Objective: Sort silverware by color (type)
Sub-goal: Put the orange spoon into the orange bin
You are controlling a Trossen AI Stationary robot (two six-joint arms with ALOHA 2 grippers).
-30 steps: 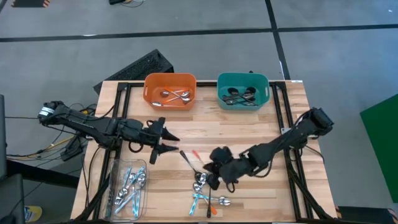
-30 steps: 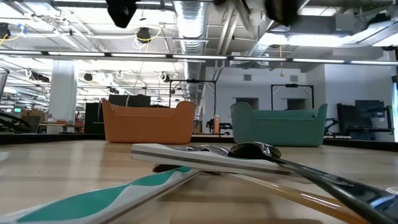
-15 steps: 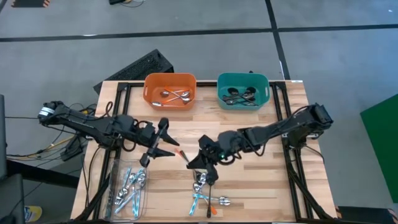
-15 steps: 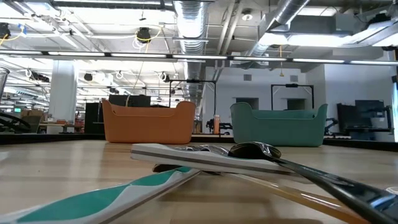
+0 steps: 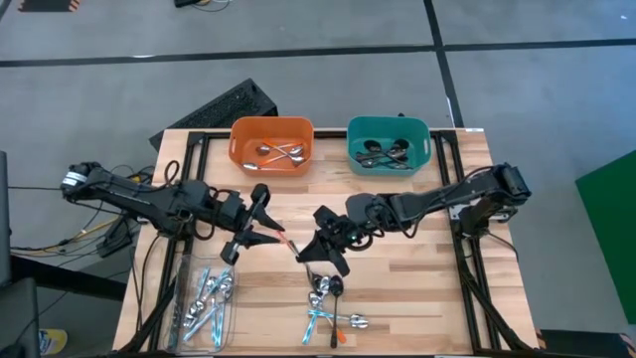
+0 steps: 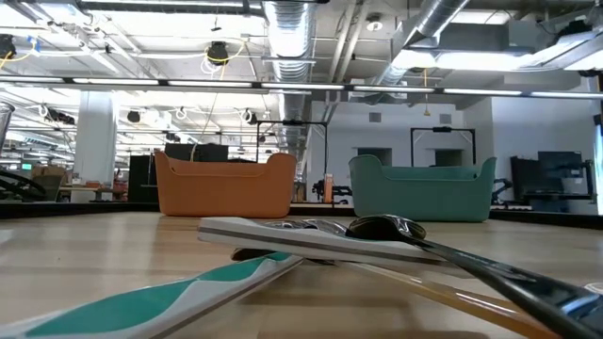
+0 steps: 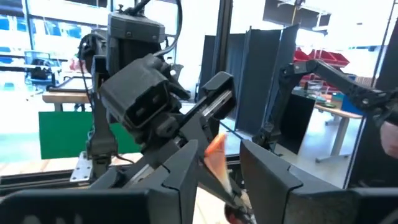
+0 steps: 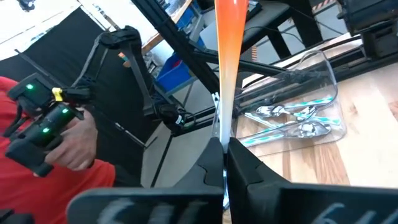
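Right gripper (image 5: 303, 252) at table centre is clamped on an orange-handled metal spoon (image 5: 289, 246), whose handle points toward ten o'clock between the left gripper's (image 5: 275, 232) parted fingers (image 7: 268, 177), not visibly touching.

Two bins stand at the desk's far edge: one orange bin (image 5: 271, 145) and one teal bin (image 5: 389, 145), each with a few spoons, too tangled to count. One clear tray (image 5: 204, 302) at the near left corner holds several blue-handled spoons. A loose pile (image 5: 328, 306) lies near the near edge. Two arms.
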